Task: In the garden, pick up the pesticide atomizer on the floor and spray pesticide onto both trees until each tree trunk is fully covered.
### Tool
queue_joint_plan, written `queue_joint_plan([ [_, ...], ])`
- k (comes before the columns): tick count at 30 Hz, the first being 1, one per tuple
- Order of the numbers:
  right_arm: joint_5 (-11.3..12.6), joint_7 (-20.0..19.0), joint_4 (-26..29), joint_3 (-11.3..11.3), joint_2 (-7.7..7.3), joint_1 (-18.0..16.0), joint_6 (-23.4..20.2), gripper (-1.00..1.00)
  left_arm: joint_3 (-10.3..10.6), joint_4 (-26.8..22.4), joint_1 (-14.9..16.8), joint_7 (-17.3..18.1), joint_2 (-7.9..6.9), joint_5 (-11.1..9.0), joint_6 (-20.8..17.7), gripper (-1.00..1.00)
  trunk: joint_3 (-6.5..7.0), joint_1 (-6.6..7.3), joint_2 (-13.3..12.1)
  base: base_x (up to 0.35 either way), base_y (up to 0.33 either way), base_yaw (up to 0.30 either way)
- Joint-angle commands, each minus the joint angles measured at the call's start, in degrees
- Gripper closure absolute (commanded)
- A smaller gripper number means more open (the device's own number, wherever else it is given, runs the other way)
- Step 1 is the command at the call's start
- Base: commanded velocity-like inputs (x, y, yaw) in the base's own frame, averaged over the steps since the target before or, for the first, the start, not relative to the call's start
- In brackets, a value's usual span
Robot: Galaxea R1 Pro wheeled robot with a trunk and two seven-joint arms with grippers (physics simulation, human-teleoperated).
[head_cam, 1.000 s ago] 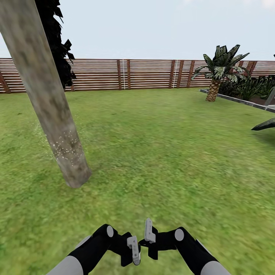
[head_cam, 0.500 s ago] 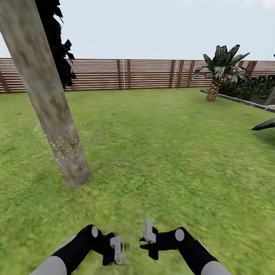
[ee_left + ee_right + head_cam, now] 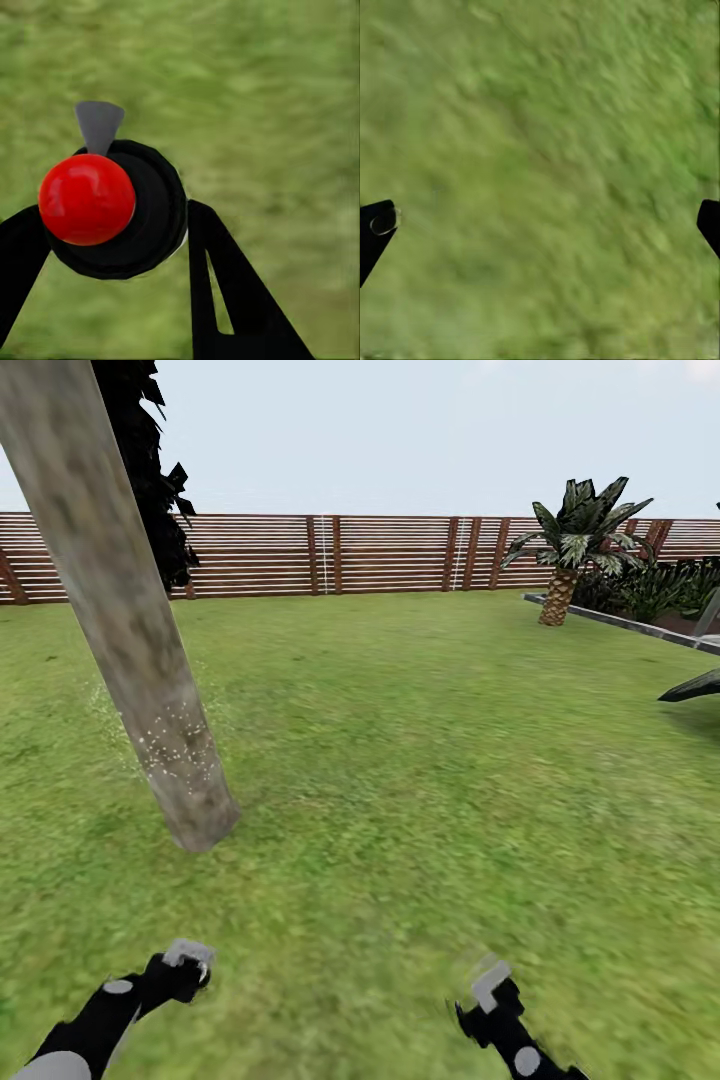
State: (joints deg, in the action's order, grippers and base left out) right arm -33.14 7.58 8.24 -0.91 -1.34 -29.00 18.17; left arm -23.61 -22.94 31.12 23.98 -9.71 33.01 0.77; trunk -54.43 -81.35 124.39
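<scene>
Head view: thick mottled tree trunk (image 3: 125,625) slanting from upper left of the frame down to the grass lawn (image 3: 420,760), base planted left of centre. Fine white specks of pesticide (image 3: 175,750) scattered over the trunk's lower part and on the grass just beside it. Dark cypress foliage (image 3: 155,470) behind the trunk at upper left. Brown slatted fence (image 3: 330,555) across the middle distance, pale sky above. Short palm (image 3: 572,545) at right, near a grey raised edge (image 3: 620,622); low dark shrubs (image 3: 655,588) beyond that edge.

Lower left of the frame: left gripper (image 3: 185,963) low over the grass, well apart from the trunk base. Lower right: right gripper (image 3: 490,985), also over grass, well apart from the left one.

Left wrist view: pesticide atomizer (image 3: 116,206), black body with round red top, seen from above and clamped between the two black fingers (image 3: 225,292), which close against its sides; grey nozzle tab jutting from the body's far side; blurred grass beneath.

Right wrist view: fingers (image 3: 375,229) spread wide to opposite edges of the frame, nothing between them, blurred grass below.
</scene>
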Motion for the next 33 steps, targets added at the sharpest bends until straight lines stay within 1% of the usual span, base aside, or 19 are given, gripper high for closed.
queue_joint_plan([
  [1,1.4,5.8,-2.7,1.9,-0.03,0.0,2.6,-1.0,-4.2,2.9,-1.0,-3.9,-0.02,-1.1,4.6,1.0,0.01,0.0,0.0,0.0,0.0,0.0],
  [2,2.7,8.8,-4.1,2.8,-0.07,0.0,5.1,-1.0,-7.2,4.9,-2.3,-7.3,0.03,-1.9,8.5,1.0,0.01,0.0,0.0,0.0,0.0,0.0],
  [3,3.8,10.3,-4.8,3.4,-0.11,0.1,6.9,-1.0,-9.3,6.1,-3.7,-10.8,0.09,-2.5,11.6,1.0,0.01,0.0,0.0,0.0,0.0,0.0],
  [4,5.1,11.4,-5.4,3.7,-0.17,0.4,8.4,-1.0,-11.0,7.1,-5.9,-15.9,0.11,-2.9,14.7,1.0,0.01,0.0,0.0,0.0,0.0,0.0],
  [6,6.6,11.7,-5.6,3.8,-0.18,1.2,9.2,-1.0,-11.5,7.4,-7.8,-19.2,0.22,-3.7,16.2,1.0,0.01,0.0,0.0,0.0,0.0,0.0],
  [7,7.6,11.8,-5.6,3.9,-0.07,1.7,9.6,-1.0,-11.7,8.1,-8.4,-20.0,0.26,-4.2,16.6,1.0,0.01,0.0,0.0,0.0,0.0,0.0],
  [8,9.4,11.8,-5.9,4.0,0.26,2.4,10.0,-1.0,-11.7,11.9,-9.0,-20.7,0.21,-4.8,17.3,1.0,0.01,0.0,0.0,0.0,0.0,0.0],
  [13,10.6,11.9,-5.9,4.0,0.37,3.1,10.1,-1.0,-11.8,13.5,-9.1,-20.6,0.16,-5.1,17.9,1.0,0.01,0.0,0.0,0.0,0.0,0.078],
  [15,12.2,11.9,-5.9,4.0,0.39,3.1,10.1,-1.0,-11.7,13.6,-9.1,-20.8,0.2,-5.3,18.0,1.0,0.01,0.0,0.0,-0.012,-0.009,0.255],
  [16,13.4,11.9,-5.9,4.0,0.42,3.1,10.1,-1.0,-11.8,13.7,-9.1,-20.8,0.2,-5.4,18.0,1.0,0.01,0.0,0.0,-0.12,-0.097,0.269],
  [18,14.6,11.9,-5.9,4.0,0.68,3.1,10.1,-1.0,-11.8,13.7,-9.1,-20.8,0.21,-6.0,18.0,1.0,0.01,0.0,0.0,-0.182,-0.149,0.274],
  [19,15.0,11.9,-5.9,4.0,0.96,3.1,10.1,-1.0,-11.8,13.7,-9.1,-20.9,0.21,-6.6,18.1,1.0,0.01,0.0,0.0,-0.222,-0.184,0.277],
  [22,15.3,11.9,-5.9,4.0,1.36,3.1,10.1,-1.0,-11.8,13.7,-9.1,-20.9,0.17,-7.6,18.1,1.0,0.01,0.0,0.0,-0.238,-0.204,0.279],
  [24,15.4,11.9,-5.9,4.0,1.9,3.3,10.1,-1.0,-11.9,13.7,-9.1,-20.9,0.15,-7.9,18.1,1.0,0.01,0.0,0.0,-0.252,-0.217,0.28],
  [27,15.5,12.0,-6.0,4.0,2.66,3.6,10.1,-1.0,-11.9,13.7,-9.1,-20.8,0.2,-7.9,18.1,1.0,0.01,0.0,0.0,-0.252,-0.197,0.28],
  [29,15.5,12.0,-5.9,4.0,3.72,4.5,10.3,-1.0,-11.8,13.8,-9.1,-20.8,0.26,-7.9,18.0,1.0,0.01,0.0,0.0,-0.084,-0.06,0.281],
  [30,15.5,12.0,-5.9,4.0,3.97,4.7,10.4,-1.0,-11.8,13.8,-9.1,-20.8,0.28,-7.9,18.0,1.0,0.01,0.0,0.0,-0.02,-0.014,0.281],
  [31,15.5,12.0,-5.9,4.0,4.06,4.8,10.4,-1.0,-11.8,13.8,-9.1,-20.8,0.35,-7.9,18.0,1.0,0.01,0.0,0.0,-0.01,-0.007,0.282],
  [33,15.5,12.0,-5.9,4.0,4.14,4.8,10.5,-1.0,-11.7,13.9,-9.1,-20.7,1.12,-7.7,17.9,1.0,0.01,0.0,0.0,-0.001,-0.001,0.284],
])
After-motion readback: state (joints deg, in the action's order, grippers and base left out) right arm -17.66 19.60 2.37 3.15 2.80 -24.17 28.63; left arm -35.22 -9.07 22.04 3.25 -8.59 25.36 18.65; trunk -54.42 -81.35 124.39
